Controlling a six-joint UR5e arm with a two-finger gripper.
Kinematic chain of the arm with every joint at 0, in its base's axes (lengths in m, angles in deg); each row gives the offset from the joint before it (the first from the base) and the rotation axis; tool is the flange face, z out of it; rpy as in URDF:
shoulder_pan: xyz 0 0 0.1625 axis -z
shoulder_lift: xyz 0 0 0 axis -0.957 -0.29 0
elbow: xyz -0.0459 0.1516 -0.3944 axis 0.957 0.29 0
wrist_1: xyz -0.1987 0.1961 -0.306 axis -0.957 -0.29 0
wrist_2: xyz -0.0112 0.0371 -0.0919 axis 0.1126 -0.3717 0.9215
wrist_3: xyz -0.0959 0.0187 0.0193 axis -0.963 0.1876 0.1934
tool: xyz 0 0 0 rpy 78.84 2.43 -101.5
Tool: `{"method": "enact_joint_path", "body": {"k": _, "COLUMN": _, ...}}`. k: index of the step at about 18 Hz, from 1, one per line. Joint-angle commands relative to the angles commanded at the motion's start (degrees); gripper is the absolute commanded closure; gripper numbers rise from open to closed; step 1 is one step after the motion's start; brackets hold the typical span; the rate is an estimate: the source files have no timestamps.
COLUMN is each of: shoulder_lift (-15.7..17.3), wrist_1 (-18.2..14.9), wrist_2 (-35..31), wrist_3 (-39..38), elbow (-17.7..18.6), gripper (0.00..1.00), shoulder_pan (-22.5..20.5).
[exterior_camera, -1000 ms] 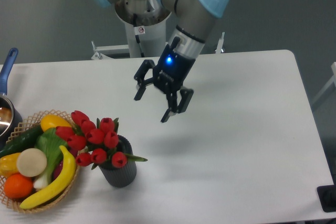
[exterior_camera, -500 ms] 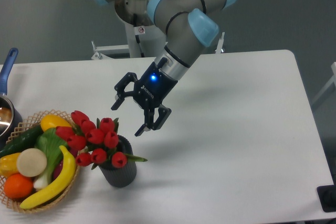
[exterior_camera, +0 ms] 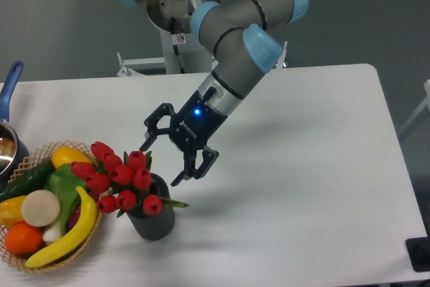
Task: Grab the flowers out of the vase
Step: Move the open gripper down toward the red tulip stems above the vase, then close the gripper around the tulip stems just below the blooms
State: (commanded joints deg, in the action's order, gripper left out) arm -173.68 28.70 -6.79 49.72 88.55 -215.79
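So on the white counter (exterior_camera: 302, 166) there's a short dark grey vase (exterior_camera: 154, 218) near the front left, and the flowers (exterior_camera: 121, 178) are sitting in it: a bunch of red tulip buds with a few green leaves, leaning out to the left over the rim so they overlap the basket next door. That wicker basket (exterior_camera: 27, 161) is right beside the vase and it's packed: a banana (exterior_camera: 70, 233) along the near edge, an orange (exterior_camera: 23, 238), a pale round thing that could be an onion (exterior_camera: 40, 208), a yellow pepper (exterior_camera: 67, 155), a cucumber (exterior_camera: 27, 181) and some leafy greens (exterior_camera: 65, 186). At the far left edge there's a pot (exterior_camera: 8, 149) with a blue handle, mostly cut off.

The pincer (exterior_camera: 161, 162) is spread wide, gripping nothing, angled down and to the left. It hangs just above and to the right of the tulips. One fingertip looks close to the topmost buds, the other sits over the vase's right side. Can't tell if anything is actually touching.
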Motion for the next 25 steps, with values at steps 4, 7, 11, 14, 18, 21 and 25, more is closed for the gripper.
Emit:
{"method": "enact_joint_path", "body": {"k": 4, "shoulder_lift": -0.6, "wrist_1": 0.3, "wrist_2": -0.1, "wrist_3": 0.0, "elbow": -0.5, "gripper": 0.00, "shoulder_pan": 0.7}}
{"method": "enact_joint_path", "body": {"k": 7, "shoulder_lift": -0.7, "wrist_1": 0.3, "wrist_2": -0.4, "wrist_3": 0.0, "elbow": -0.4, "gripper": 0.00, "shoulder_pan": 1.1}}
{"method": "enact_joint_path", "body": {"k": 11, "shoulder_lift": -1.5, "wrist_1": 0.4, "wrist_2": -0.5, "wrist_3": 0.0, "elbow": -0.9, "gripper": 0.00, "shoulder_pan": 1.7}}
{"method": "enact_joint_path", "body": {"k": 14, "shoulder_lift": -1.9, "wrist_1": 0.4, "wrist_2": -0.5, "wrist_3": 0.0, "elbow": -1.4, "gripper": 0.00, "shoulder_pan": 1.8}}
{"method": "enact_joint_path", "body": {"k": 18, "shoulder_lift": -2.9, "wrist_1": 0.4, "wrist_2": -0.8, "wrist_3": 0.1, "elbow": -2.2, "gripper": 0.00, "shoulder_pan": 2.5}}
{"method": "enact_joint_path", "body": {"k": 21, "shoulder_lift": -3.1, "wrist_1": 0.4, "wrist_2": -0.8, "wrist_3": 0.1, "elbow": -2.4, "gripper": 0.00, "shoulder_pan": 2.6}}
{"method": "enact_joint_path", "body": {"k": 25, "shoulder_lift": -3.3, "wrist_1": 0.4, "wrist_2": -0.7, "wrist_3": 0.0, "elbow": -2.5, "gripper": 0.00, "shoulder_pan": 3.8}}
